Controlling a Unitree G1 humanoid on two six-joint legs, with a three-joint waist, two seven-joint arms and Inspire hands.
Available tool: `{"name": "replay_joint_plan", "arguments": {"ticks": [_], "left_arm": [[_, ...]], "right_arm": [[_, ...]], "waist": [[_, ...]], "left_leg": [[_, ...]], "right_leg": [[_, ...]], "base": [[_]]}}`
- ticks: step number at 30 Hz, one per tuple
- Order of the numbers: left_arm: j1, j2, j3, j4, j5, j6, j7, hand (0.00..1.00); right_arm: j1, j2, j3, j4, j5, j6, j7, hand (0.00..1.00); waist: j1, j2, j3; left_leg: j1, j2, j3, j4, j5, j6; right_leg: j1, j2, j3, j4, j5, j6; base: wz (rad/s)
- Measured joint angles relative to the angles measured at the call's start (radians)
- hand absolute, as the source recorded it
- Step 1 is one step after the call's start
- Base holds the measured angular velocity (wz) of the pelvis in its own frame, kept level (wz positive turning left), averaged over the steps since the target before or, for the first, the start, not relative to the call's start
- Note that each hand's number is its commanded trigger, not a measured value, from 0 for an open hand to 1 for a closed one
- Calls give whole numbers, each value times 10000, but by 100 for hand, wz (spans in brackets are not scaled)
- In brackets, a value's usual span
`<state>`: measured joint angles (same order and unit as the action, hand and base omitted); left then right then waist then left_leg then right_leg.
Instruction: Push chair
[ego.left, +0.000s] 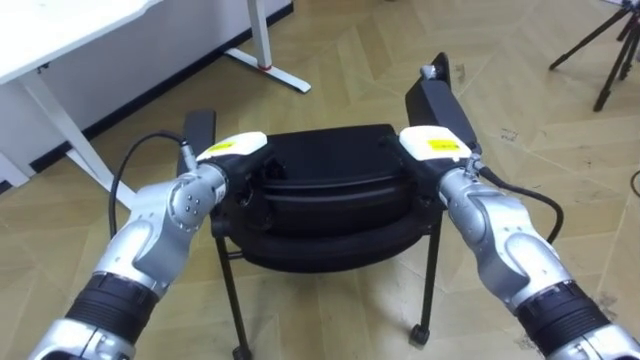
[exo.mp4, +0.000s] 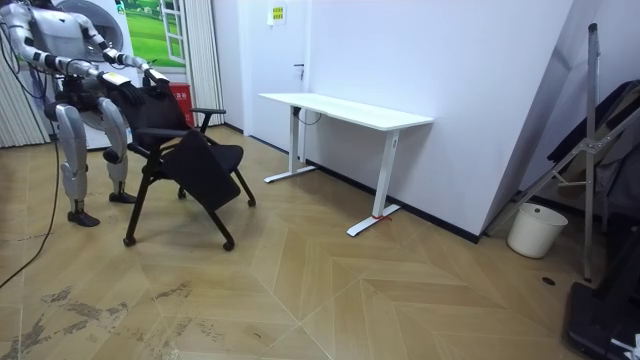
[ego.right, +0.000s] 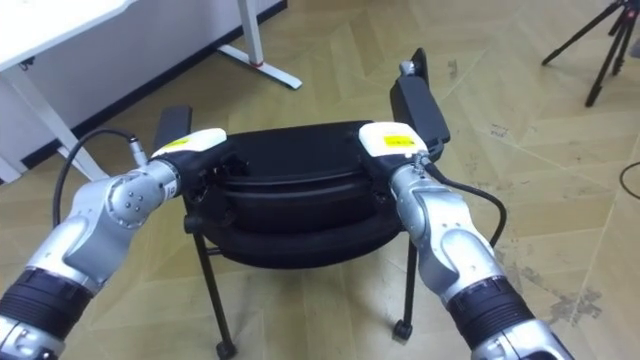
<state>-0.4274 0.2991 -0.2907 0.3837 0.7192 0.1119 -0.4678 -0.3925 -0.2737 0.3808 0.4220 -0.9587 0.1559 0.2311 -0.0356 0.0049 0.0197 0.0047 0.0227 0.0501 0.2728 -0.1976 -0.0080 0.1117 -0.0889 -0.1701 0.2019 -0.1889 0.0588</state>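
A black chair on castors stands right in front of me, its backrest towards me and its armrests pointing away. My left hand rests on the left end of the backrest top. My right hand rests on the right end. Dark fingers of both curl over the backrest's edge. In the room view I stand behind the chair at the room view's left, arms stretched out to it.
A white desk with a metal foot stands ahead on my left, along the wall. A tripod stands far right. A white bucket and a folded stand are by the far wall.
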Motion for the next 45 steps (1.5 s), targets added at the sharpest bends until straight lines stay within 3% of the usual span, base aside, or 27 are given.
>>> {"name": "replay_joint_plan", "arguments": {"ticks": [6,24,35,39,42,44,45], "left_arm": [[-88,-37,-103,-3,-1,-25,-50,100],[-90,-42,-97,-6,-11,-18,-63,100],[-91,-47,-170,142,17,-61,34,100],[-314,-64,-166,595,88,-304,53,100],[-419,-63,-146,660,282,-332,-23,100],[-494,-54,-152,781,326,-326,-36,100],[-490,-48,-154,825,330,-283,-34,100]], "right_arm": [[26,-79,-11,142,-362,-140,-235,100],[155,-132,-36,261,-421,-468,-819,100],[210,-131,-51,476,-393,-725,-1067,100],[142,-63,-116,878,-198,-915,-1074,100],[141,-73,-191,997,24,-1062,-1024,100],[99,-64,-213,1147,62,-1267,-995,100],[107,-64,-218,1194,96,-1388,-967,100]], "waist": [[169,-4,-4],[137,69,-14],[26,68,15],[126,-105,144],[103,-209,160],[67,-283,161],[14,-287,158]], "left_leg": [[0,2,-7,-4,1,-1],[-11,3,-29,23,0,-1],[-1,79,-113,278,-82,-72],[-35,286,-112,1085,-508,-196],[-365,483,-53,1931,-856,-317],[-735,629,300,2826,-868,-327],[-1020,822,486,3581,-860,-322]], "right_leg": [[2,1,-5,-4,1,-2],[33,6,-25,-73,13,-21],[205,30,-337,-32,-24,-47],[214,54,-680,743,-569,-194],[-44,93,-846,1564,-1216,-304],[-91,81,-988,1992,-1629,-394],[-72,148,-1019,2220,-1810,-459]], "base": [[0],[0],[2],[5],[23],[29],[16]]}}
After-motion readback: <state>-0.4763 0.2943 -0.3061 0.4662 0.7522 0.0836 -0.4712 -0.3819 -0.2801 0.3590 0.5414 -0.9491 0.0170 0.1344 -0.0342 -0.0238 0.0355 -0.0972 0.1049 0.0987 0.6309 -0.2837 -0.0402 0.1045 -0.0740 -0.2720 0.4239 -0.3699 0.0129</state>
